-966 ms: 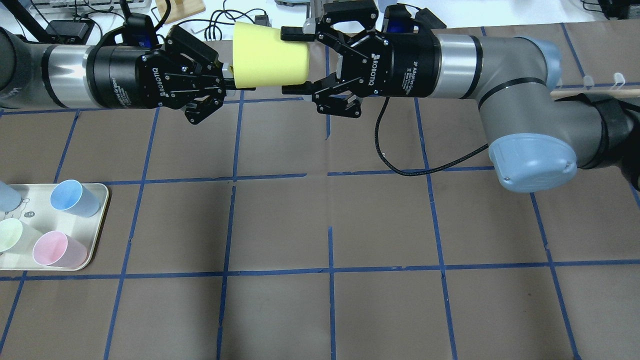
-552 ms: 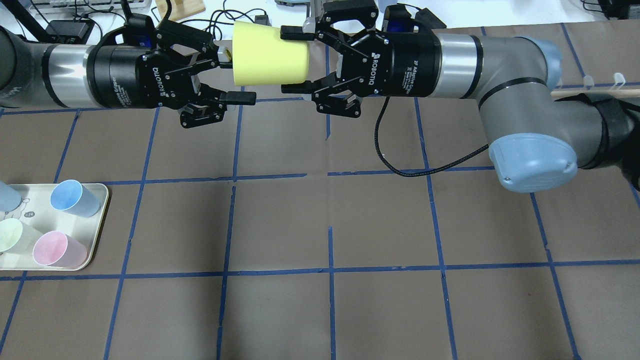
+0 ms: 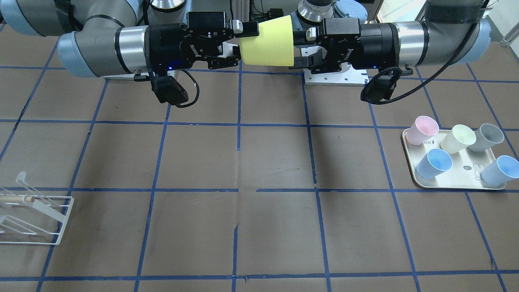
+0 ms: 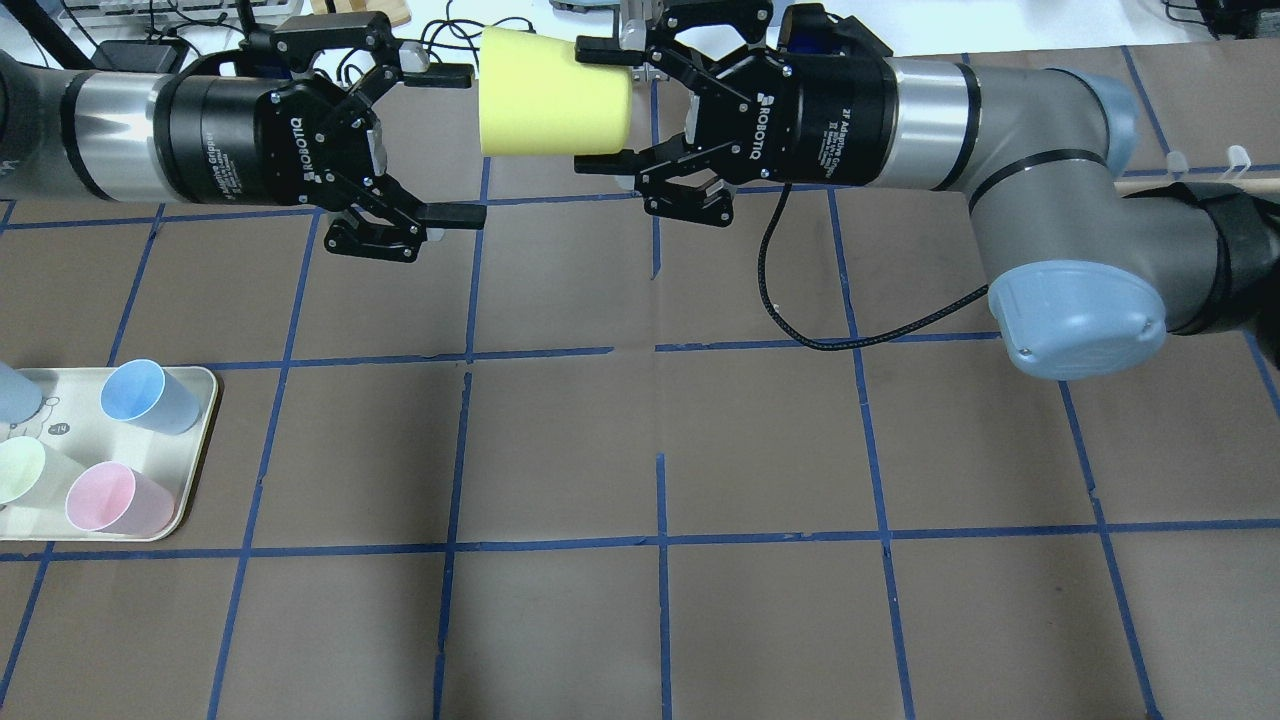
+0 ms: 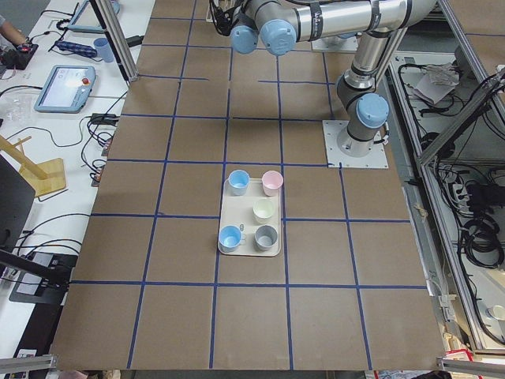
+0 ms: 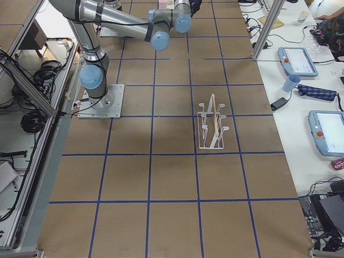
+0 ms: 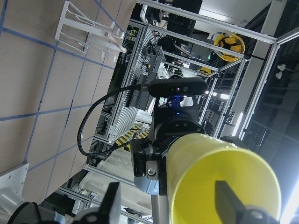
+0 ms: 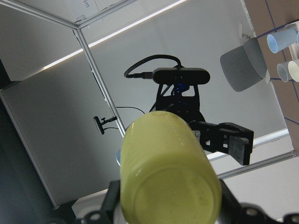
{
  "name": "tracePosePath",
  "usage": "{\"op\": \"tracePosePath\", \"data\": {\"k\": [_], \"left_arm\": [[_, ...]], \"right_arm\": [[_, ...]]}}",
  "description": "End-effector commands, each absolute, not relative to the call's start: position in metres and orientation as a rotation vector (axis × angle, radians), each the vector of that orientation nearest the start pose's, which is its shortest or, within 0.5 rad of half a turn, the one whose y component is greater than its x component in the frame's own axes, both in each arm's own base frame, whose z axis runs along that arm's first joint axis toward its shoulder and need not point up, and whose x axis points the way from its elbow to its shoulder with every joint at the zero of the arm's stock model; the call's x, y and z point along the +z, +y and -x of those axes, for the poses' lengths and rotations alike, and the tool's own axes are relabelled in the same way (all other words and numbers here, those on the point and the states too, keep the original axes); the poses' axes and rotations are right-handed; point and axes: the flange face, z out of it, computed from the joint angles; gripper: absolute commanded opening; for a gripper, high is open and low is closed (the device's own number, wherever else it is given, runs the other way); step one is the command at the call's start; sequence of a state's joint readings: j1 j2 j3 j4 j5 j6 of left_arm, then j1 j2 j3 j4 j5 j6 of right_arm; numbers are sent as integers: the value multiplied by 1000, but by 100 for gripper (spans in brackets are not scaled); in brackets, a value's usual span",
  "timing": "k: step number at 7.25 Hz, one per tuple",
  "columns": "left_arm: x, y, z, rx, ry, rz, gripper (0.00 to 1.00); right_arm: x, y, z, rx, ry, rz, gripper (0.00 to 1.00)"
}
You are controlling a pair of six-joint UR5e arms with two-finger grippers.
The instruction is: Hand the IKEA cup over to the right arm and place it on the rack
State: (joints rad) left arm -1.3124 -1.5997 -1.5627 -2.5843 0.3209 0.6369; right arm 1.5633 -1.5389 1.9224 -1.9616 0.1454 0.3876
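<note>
The bright yellow IKEA cup (image 4: 553, 92) lies on its side in the air above the table's far edge, its mouth toward my left arm. My right gripper (image 4: 600, 108) is shut on its narrow base end. My left gripper (image 4: 452, 143) is open, with its fingertips spread wider than the cup's rim and level with it. The front view shows the same: the cup (image 3: 267, 42) sits between the right gripper (image 3: 242, 44) and the open left gripper (image 3: 301, 48). The left wrist view looks into the cup's mouth (image 7: 224, 186). The white wire rack (image 3: 36, 215) stands on the table on my right.
A cream tray (image 4: 200, 440) at my left holds pink (image 3: 421, 129), cream (image 3: 458, 138), grey (image 3: 488, 137) and two blue cups. The right arm's elbow (image 4: 1075, 320) hangs over the table. The rack's dowel (image 4: 1200, 184) shows behind it. Brown paper with blue tape lines covers the table.
My left gripper opened off the cup's rim, spread wide and drew back a little to the left. The right gripper kept hold of the cup and shifted slightly right and farther away.
</note>
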Motion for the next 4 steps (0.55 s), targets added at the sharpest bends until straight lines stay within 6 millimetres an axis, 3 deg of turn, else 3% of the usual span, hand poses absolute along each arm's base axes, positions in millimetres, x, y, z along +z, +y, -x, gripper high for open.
{"op": "tracePosePath", "data": {"k": [1,3,4], "left_arm": [[506,-480,92,-418,-2014,-373,100],[517,-494,70,-357,-2437,-487,100],[515,-495,58,-313,-2610,-457,100]], "right_arm": [[455,-488,-205,264,1405,-305,41],[459,-498,-175,214,1403,-343,41],[459,-499,-166,168,1447,-342,41]]}}
